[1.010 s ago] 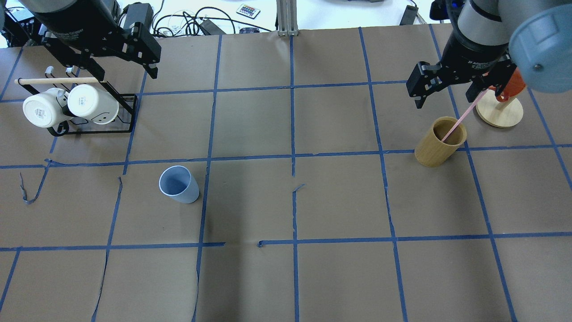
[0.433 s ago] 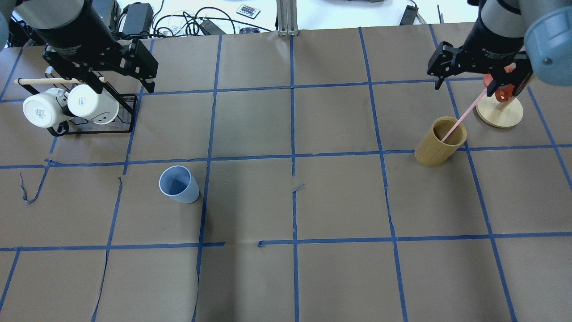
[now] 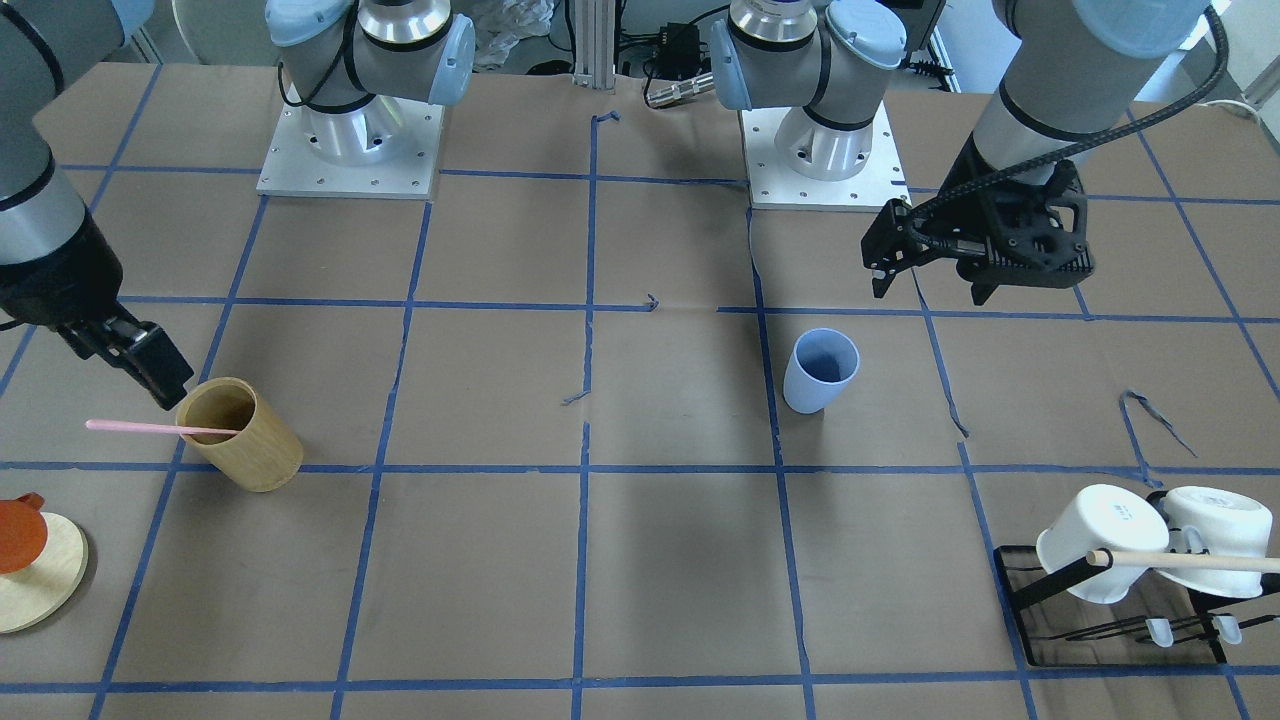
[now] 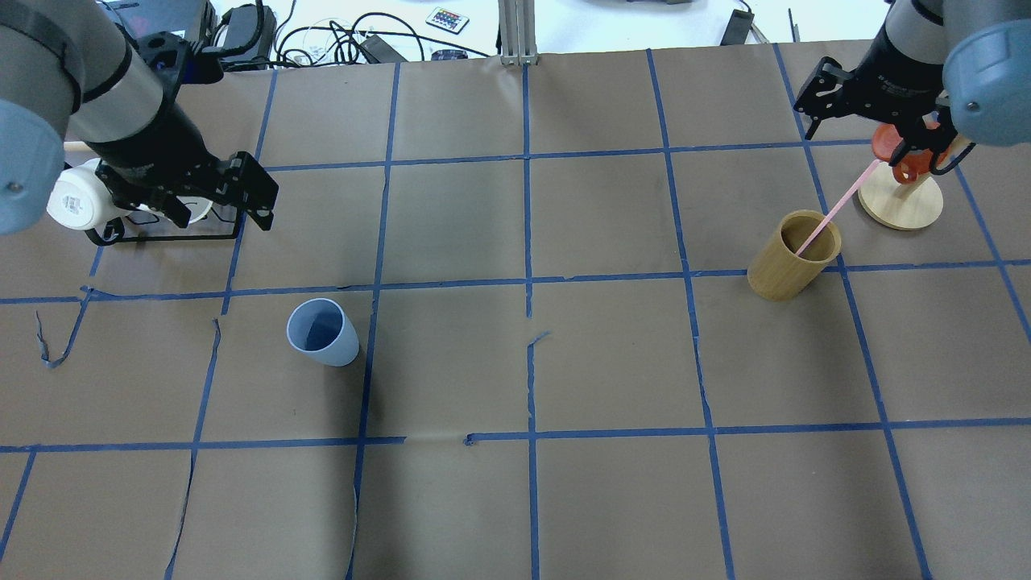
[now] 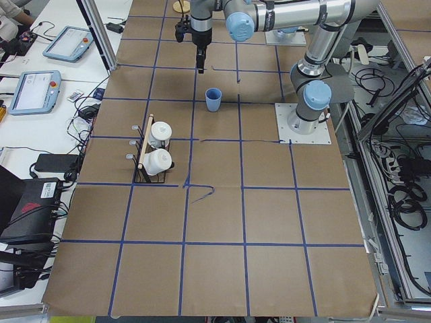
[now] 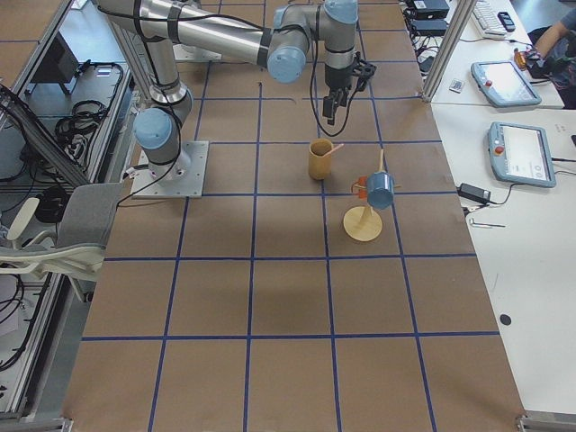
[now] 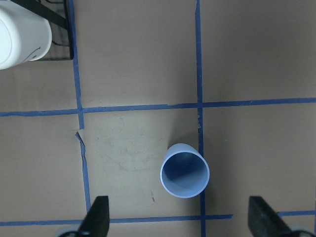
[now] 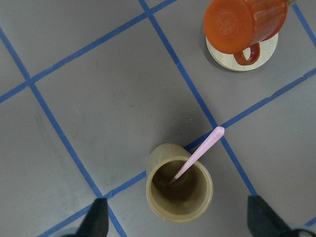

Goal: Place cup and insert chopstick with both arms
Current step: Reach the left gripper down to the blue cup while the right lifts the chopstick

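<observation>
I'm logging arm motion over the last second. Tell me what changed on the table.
The left gripper moved toward the robot, across the mug rack and closer to the blue cup. The right gripper moved to the right, above the wooden holder. Both are open and took hold of nothing. The cup, the holder with its pink chopstick, the white mugs and the orange mug stayed put.

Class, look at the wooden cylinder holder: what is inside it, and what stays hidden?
One pink chopstick leans inside the wooden holder, upper end past the rim. Nothing else shows; the shadowed bottom hides exactly where its tip rests.
</observation>
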`<state>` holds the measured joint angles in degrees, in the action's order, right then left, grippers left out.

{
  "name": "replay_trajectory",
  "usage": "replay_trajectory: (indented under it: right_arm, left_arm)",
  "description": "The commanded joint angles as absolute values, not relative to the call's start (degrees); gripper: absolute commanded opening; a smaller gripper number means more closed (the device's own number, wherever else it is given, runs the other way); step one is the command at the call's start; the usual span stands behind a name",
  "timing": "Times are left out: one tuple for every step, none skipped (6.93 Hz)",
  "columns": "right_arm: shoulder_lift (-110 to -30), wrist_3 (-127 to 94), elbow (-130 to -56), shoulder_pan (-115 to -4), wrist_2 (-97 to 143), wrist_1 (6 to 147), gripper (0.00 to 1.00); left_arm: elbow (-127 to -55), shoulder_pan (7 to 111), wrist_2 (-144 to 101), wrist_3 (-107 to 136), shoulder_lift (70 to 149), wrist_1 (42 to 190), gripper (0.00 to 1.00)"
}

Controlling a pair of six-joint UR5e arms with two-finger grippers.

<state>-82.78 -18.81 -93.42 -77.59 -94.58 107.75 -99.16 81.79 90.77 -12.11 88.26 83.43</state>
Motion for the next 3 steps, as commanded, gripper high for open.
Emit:
replay_trajectory:
  right_arm:
    - [-80.78, -21.26, -94.12, -73.93, -94.4, 108.72, 1.0]
    - [-80.6, -22.31, -95.17, -73.74, -94.22, 110.2, 1.0]
    - [-80.33, -22.24, -96.49, -73.65, -94.39, 112.48, 1.0]
  left_arm:
    - [-106.93, 81.12, 90.27, -10.65, 88.67, 79.31, 1.0]
    - [-109.22, 81.04, 90.26, -10.81, 88.68, 77.97, 1.0]
    - [-109.68, 81.21, 90.26, -10.64, 88.59, 77.87, 1.0]
